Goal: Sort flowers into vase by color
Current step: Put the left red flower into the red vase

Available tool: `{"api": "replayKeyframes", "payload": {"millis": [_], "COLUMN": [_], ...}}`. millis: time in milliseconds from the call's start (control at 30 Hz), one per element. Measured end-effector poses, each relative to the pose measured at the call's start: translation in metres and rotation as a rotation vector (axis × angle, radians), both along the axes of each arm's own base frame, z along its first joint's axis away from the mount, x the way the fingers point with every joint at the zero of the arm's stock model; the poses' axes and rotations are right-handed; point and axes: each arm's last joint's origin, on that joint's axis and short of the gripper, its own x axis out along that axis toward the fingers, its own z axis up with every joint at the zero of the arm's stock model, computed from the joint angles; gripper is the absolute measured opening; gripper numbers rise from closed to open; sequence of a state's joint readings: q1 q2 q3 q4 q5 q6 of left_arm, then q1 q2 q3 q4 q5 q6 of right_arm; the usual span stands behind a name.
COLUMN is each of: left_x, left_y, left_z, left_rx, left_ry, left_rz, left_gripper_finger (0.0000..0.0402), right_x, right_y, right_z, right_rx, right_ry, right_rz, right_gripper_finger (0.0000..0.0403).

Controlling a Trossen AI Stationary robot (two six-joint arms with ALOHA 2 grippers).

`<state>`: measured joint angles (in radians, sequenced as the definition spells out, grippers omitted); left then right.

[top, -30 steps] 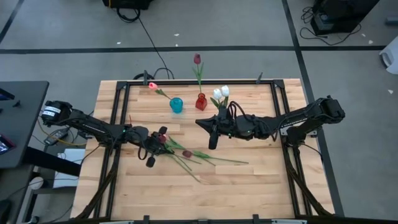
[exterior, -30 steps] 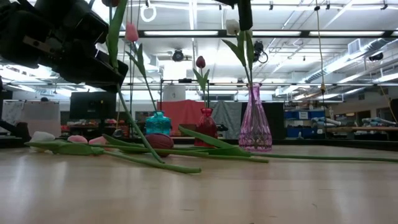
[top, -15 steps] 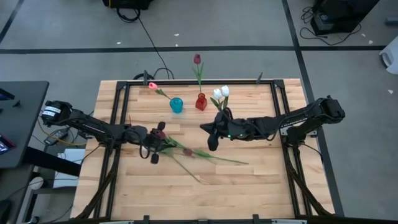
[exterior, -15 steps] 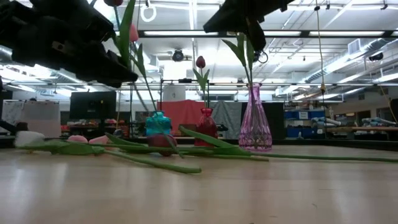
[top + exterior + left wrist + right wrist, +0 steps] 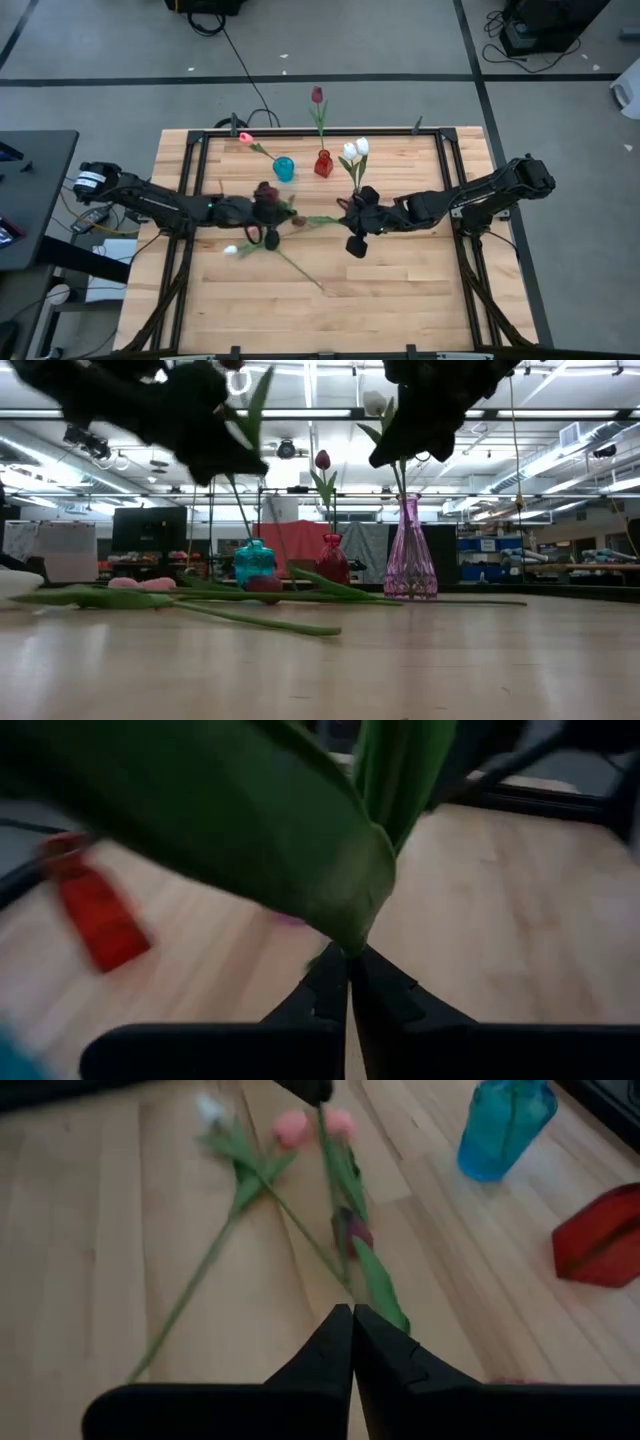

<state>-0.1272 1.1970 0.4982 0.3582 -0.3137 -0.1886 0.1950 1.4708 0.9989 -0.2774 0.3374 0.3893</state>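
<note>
My left gripper (image 5: 268, 212) is over the table's middle left, shut on a dark red tulip (image 5: 265, 190) whose green stem (image 5: 315, 218) hangs down toward the table. My right gripper is shut, with its tips well above and to the right of that stem's free end. A second dark red tulip (image 5: 350, 1235), two pink tulips (image 5: 290, 1125) and a white one (image 5: 230, 250) lie flat on the table. A teal vase (image 5: 284, 168) holds a pink tulip, a red vase (image 5: 323, 163) a dark red one, and a pink glass vase (image 5: 410, 550) white tulips (image 5: 355, 148). My left gripper pinches the tulip's green stem (image 5: 347, 942) between its two fingertips, just below a broad leaf (image 5: 250, 830). The flower is lifted clear of the table, head and leaf above the fingers. My right gripper does not touch the stem's end.
The three vases stand in a row along the far middle of the table. The loose flowers and a long stem (image 5: 300, 270) lie between the two grippers and toward the near side. The wood near the table's front edge (image 5: 400, 310) is bare.
My left gripper has risen and moved toward the table's right and far side with the dark red tulip. The tulip's long stem has swung up off the table. My right gripper has come down and moved slightly toward the near right.
</note>
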Motion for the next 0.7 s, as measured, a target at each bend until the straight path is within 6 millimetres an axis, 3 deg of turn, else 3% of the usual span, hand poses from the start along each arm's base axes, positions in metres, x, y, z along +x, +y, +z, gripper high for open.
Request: {"api": "replayKeyframes", "payload": {"millis": [167, 300, 500, 700], "left_x": [0.033, 0.055, 0.080, 0.099], "left_y": [-0.003, 0.004, 0.024, 0.047], "left_z": [0.036, 0.059, 0.073, 0.071], "left_rx": [0.049, 0.133, 0.184, 0.187], "left_ry": [0.044, 0.061, 0.067, 0.091], "left_rz": [-0.050, 0.035, 0.207, 0.296], "left_gripper_finger": [0.0015, 0.0015, 0.0015, 0.0015], "right_x": [-0.005, -0.008, -0.020, -0.033], "right_y": [0.008, 0.015, 0.024, 0.021], "right_z": [-0.003, -0.005, -0.012, -0.031], "right_rx": [-0.012, -0.002, -0.019, -0.028], "right_ry": [0.044, 0.073, 0.155, 0.221], "right_rz": [0.024, 0.036, 0.068, 0.096], "right_gripper_finger": [0.0021, 0.0022, 0.0015, 0.0013]}}
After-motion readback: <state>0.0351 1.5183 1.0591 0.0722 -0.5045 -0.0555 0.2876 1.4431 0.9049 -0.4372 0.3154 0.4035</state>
